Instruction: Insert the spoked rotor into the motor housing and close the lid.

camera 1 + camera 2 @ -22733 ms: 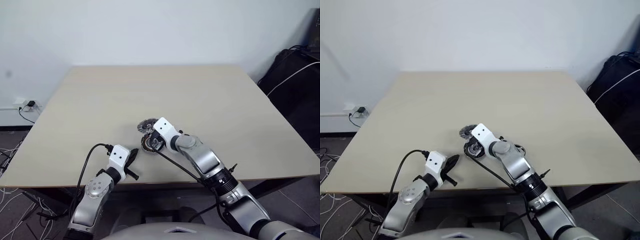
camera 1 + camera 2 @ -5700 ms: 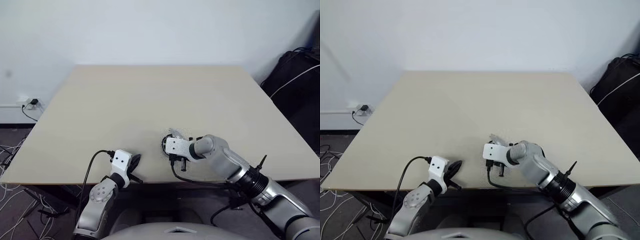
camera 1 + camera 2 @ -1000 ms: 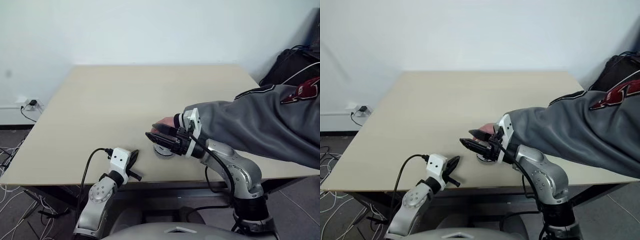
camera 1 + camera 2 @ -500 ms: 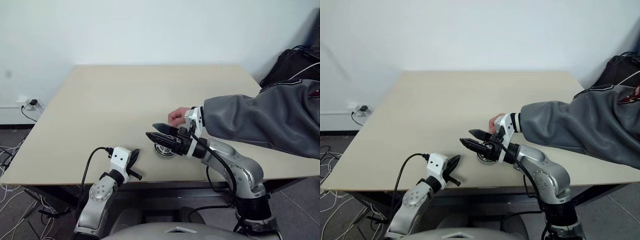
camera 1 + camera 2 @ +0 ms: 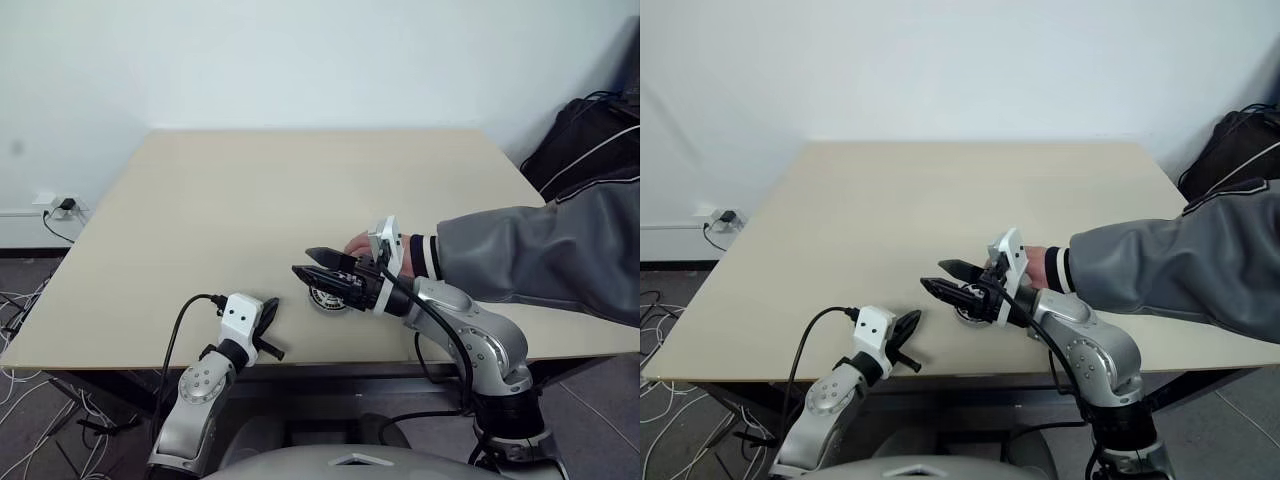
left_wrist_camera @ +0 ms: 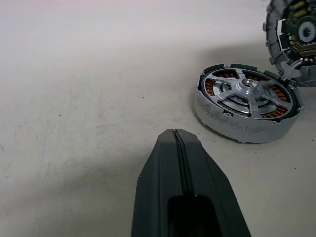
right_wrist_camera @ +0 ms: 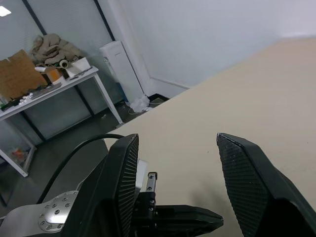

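The spoked rotor (image 6: 245, 89) lies with its silver spokes and hub inside the motor housing (image 6: 232, 126), copper windings showing between the spokes. This assembly (image 5: 325, 298) rests near the table's front edge. A second round grey part (image 6: 291, 29) leans just behind it, cut off; I cannot tell whether it is the lid. My left gripper (image 5: 269, 308) is shut and empty, low over the table to the left of the housing, its tip (image 6: 175, 132) pointing at it. My right gripper (image 5: 304, 261) hovers open and empty above the housing, pointing left.
A person's hand (image 5: 358, 243) is right behind my right gripper, and the grey sleeve (image 5: 530, 260) stretches over the table's right side. A black bag (image 5: 590, 130) stands beyond the right edge. The table (image 5: 300, 180) is bare farther back.
The person's arm has reached in from the right and then drawn back a little, so its sleeve now lies over the table. My left gripper has stayed where it was; my right gripper has risen and moved aside.
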Robot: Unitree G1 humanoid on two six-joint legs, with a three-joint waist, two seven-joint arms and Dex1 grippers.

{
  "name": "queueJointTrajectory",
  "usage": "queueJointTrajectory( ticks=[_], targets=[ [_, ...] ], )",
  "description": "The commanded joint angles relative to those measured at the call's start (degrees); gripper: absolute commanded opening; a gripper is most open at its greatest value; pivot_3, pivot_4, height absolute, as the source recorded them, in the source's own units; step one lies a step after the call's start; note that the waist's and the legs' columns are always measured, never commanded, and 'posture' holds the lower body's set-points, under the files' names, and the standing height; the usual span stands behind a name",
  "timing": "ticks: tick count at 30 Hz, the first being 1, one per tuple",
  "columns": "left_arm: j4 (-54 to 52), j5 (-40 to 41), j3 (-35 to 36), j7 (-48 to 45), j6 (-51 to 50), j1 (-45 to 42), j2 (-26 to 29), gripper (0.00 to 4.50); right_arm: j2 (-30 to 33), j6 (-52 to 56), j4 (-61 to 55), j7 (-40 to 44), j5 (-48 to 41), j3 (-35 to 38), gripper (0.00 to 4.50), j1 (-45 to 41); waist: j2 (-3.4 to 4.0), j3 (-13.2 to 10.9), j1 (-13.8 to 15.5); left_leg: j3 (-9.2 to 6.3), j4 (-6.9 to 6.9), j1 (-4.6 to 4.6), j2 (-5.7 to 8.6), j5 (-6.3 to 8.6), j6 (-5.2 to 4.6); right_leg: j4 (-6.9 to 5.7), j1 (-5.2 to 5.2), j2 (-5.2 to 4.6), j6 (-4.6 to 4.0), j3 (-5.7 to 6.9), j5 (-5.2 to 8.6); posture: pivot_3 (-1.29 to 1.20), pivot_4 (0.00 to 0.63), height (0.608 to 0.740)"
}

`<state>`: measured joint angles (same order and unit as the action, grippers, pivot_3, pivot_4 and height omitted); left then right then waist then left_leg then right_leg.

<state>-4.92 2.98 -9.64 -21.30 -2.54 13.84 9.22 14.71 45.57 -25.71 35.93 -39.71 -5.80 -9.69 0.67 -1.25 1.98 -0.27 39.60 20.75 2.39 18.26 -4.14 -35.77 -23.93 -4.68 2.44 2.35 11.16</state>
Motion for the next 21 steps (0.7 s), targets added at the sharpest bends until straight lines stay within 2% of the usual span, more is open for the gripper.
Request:
queueJointTrajectory(
  ticks=[1, 7, 13, 16, 21],
  targets=[
    [-1.85, 0.56, -0.15, -0.13, 0.09, -0.86, -0.06, 0.0, 0.0, -1.2, -1.21, -0.07, -0.96, 0.3, 2.68, -1.12, 0.0, 0.0, 0.03, 0.0, 0.0, 0.0, 0.0, 0.0, 0.0, 0.0, 0.0, 0.0, 0.0, 0.0, 0.0, 0.0, 0.0, 0.74],
    [-1.88, 0.64, -0.18, -0.29, 0.01, -0.84, -0.05, 0.0, 0.23, -2.29, -1.23, -1.12, 0.11, 0.82, 2.68, -1.36, -0.01, 0.0, 0.06, 0.0, 0.0, 0.0, 0.0, 0.0, 0.0, 0.0, 0.0, 0.0, 0.03, 0.0, 0.02, 0.0, 0.0, 0.74],
    [-1.95, 0.66, -0.21, -0.41, 0.0, -0.66, 0.06, 0.0, -0.92, -7.48, 2.11, -9.8, 6.96, 4.2, 2.68, -2.08, 0.0, 0.0, 0.17, 0.01, 0.0, 0.0, 0.01, 0.0, 0.0, 0.0, 0.0, 0.0, 0.1, 0.0, 0.06, 0.0, 0.0, 0.74],
    [-2.01, 0.63, -0.29, -0.49, -0.03, -0.56, 0.14, 0.0, 1.99, -7.82, 4.9, -13.62, 12.38, 5.13, 2.68, -1.97, -0.02, -0.01, 0.24, 0.01, 0.0, 0.01, 0.02, 0.0, 0.01, 0.01, 0.01, -0.02, 0.0, 0.0, 0.0, 0.0, 0.0, 0.74],
    [-1.96, 0.67, -0.31, -0.55, -0.1, -0.62, 0.23, 0.0, 8.79, -4.95, 5.8, -12.03, 14.47, 6.22, 2.68, -0.07, 0.0, -0.03, 0.37, 0.02, -0.02, 0.09, 0.02, 0.02, -0.03, 0.03, -0.04, -0.02, -0.05, -0.01, 0.02, 0.0, 0.0, 0.74]
  ],
)
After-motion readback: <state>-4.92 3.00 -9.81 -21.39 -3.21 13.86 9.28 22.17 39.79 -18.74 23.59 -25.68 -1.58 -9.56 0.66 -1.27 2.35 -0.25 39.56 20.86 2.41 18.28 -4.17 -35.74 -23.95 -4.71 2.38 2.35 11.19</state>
